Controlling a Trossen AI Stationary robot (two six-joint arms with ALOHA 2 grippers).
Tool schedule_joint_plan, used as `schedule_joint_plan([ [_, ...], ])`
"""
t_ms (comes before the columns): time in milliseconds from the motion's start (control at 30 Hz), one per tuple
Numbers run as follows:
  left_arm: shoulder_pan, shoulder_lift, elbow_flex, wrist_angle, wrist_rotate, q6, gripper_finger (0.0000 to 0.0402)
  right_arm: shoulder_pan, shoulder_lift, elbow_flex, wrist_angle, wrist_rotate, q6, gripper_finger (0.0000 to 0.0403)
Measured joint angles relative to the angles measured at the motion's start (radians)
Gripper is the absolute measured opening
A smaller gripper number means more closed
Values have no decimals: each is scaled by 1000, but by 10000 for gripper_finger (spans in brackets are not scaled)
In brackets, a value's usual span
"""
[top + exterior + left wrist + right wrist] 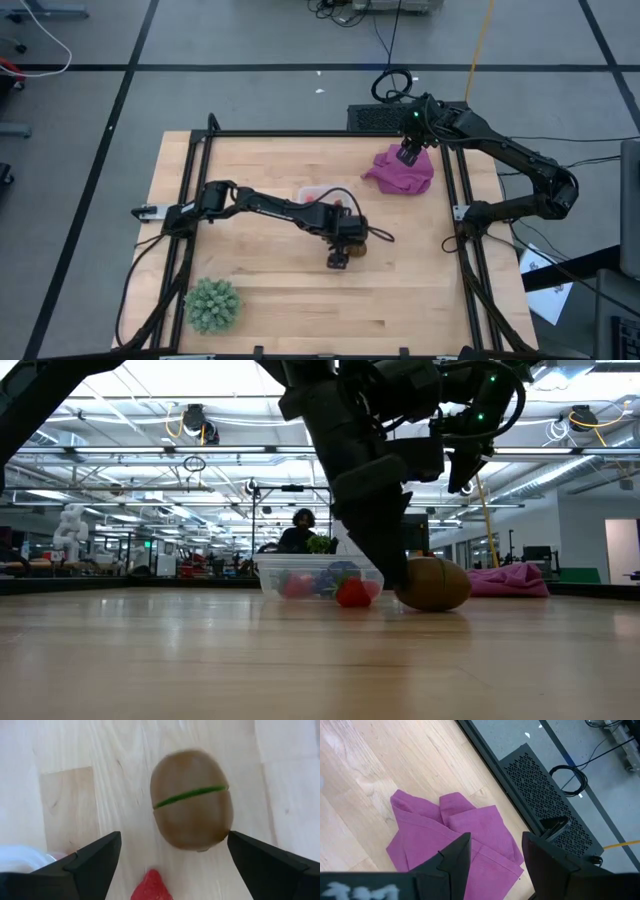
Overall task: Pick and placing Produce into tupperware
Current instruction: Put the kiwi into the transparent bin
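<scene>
Here the left gripper (170, 855) hangs with jaws spread wide over the brown kiwi-like piece (192, 800), which lies on the surface beside the tupperware (318, 575). It looks hard, light and smooth, likely to roll; grip across its middle. The right gripper (492, 855) hovers, jaws parted, above the cloth (445, 835).

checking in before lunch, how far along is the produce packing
Partly done. The tupperware already holds a few pieces, red and bluish ones showing through its wall. In hand: the left pincer is open above the brown kiwi, which lies on the table. Left: that kiwi and a strawberry beside the tub. The right pincer hangs open over the cloth.
</scene>
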Motion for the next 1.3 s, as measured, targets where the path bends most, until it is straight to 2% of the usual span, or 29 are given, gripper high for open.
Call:
schedule_joint_plan([
  [733,-7,-1,33,53,88,-55,367,0,0,0,0,0,3,169],
  [1300,0,58,32,106,75,-61,367,0,1,0,0,-1,3,169],
])
